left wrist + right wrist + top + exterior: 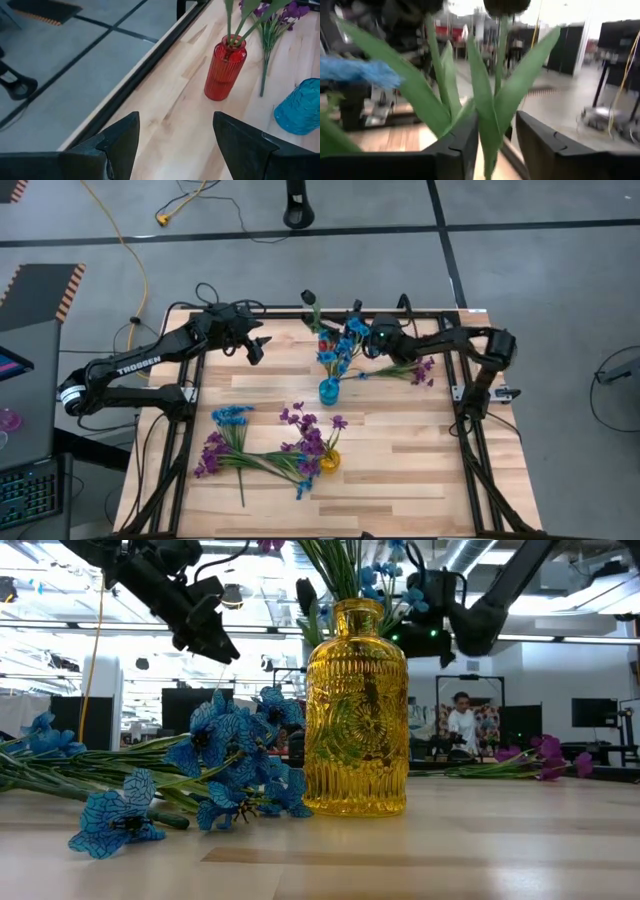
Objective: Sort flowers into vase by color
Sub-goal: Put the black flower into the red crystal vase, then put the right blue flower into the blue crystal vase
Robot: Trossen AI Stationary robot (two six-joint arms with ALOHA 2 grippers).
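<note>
Right gripper [495,145] above the red vase [225,67], fingers parted, flanking an upright dark-budded sprig [492,100]; grip or release not discernible. Stem's long axis vertical, running down toward the red vase. Left gripper [175,145] beside that vase, spread wide, empty. Remaining flowers [255,450] lying flat, except blue ones upright in the blue vase beside the red vase.

light: bright, even, overhead | glare: ceiling lamps wash out low view | blur: right wrist view soft
</note>
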